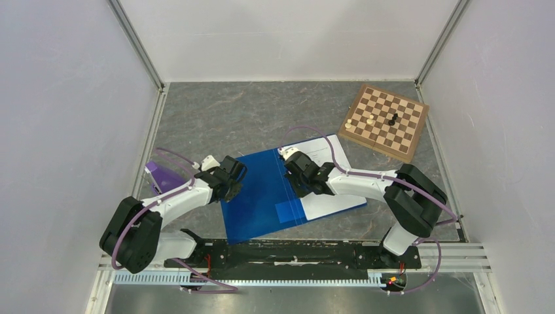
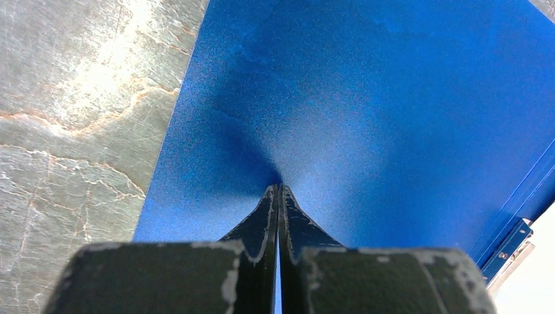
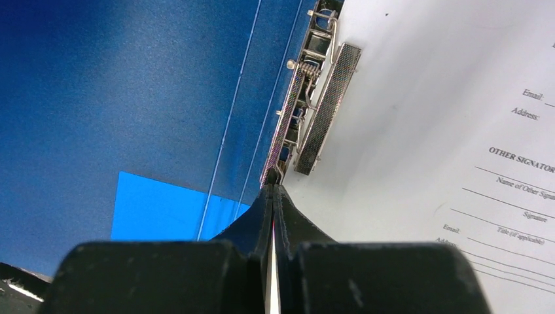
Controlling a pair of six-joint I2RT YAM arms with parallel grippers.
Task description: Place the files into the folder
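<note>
Our left claw point(image 1: 233, 178) is shut and resting on the folder point(image 1: 256, 199), and we see the blue cover lie flat at the fingertips point(image 2: 265, 209). The folder lies on the table point(image 1: 229, 118) between both arms. The files point(image 1: 332, 203) peek out along its right side. Our right claw point(image 1: 296, 174) is shut at the near end of the metal clip point(image 3: 317, 111).

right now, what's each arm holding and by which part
Left fingers hold nothing; they rest shut on the blue folder cover, in from its left edge. Right fingers seem shut at the near end of the metal clip.
</note>
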